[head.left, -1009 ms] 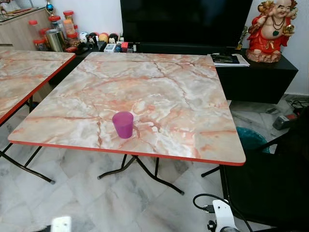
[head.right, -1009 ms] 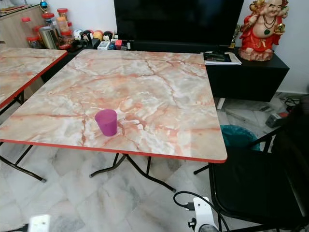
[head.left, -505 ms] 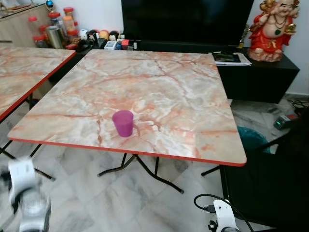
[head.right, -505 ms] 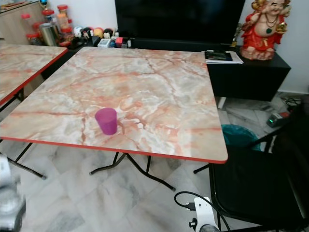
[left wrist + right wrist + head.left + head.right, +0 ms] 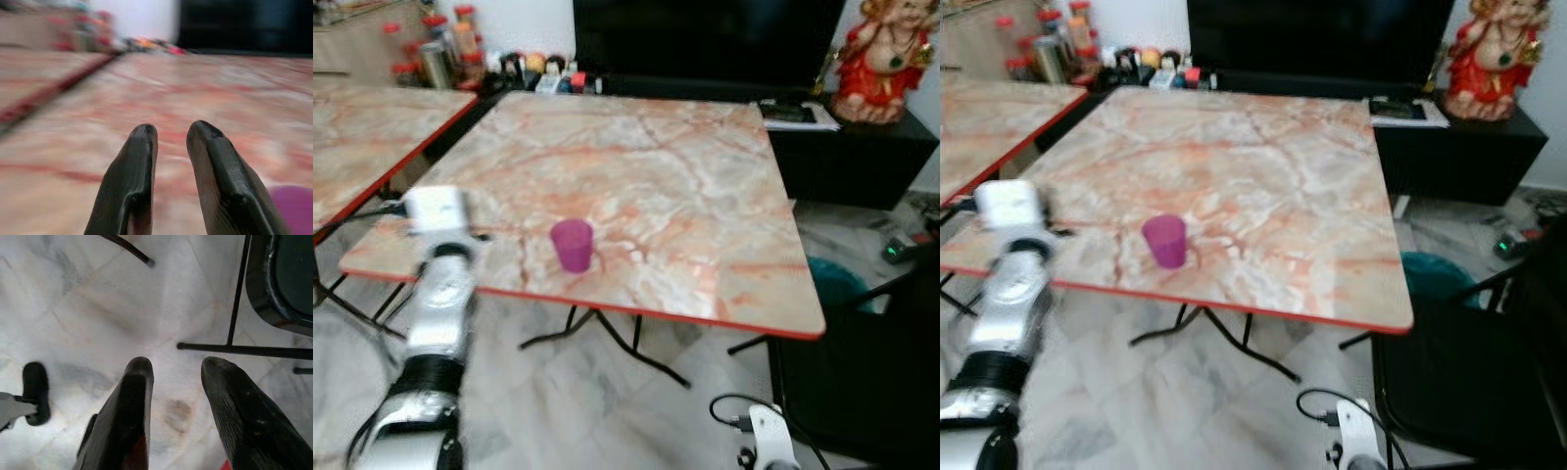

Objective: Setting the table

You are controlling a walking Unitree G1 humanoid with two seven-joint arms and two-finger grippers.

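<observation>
Leftmost, a second marble-topped table [image 5: 362, 137] stands apart from the main one, with jars and small items [image 5: 440, 54] on the cabinet behind it. Left arm [image 5: 435, 323] raised over the near left corner of the marble table [image 5: 705, 196]. Left gripper [image 5: 171, 134] held low over the tabletop; its fingers [image 5: 134, 176] are slightly parted with a narrow gap, gripping nothing. Views blurred. Purple cup [image 5: 573, 244] stands upright near the table's front edge, just right of the left wrist and apart from it; in the left wrist view it sits beside the fingers. Behind the table: dark TV [image 5: 705, 39], papers [image 5: 793, 113] on a black stand, red figurine [image 5: 886, 59]. Right gripper [image 5: 173, 369] hangs low over the tiled floor [image 5: 88, 308], fingers spread, empty, near a black chair [image 5: 862, 382].
</observation>
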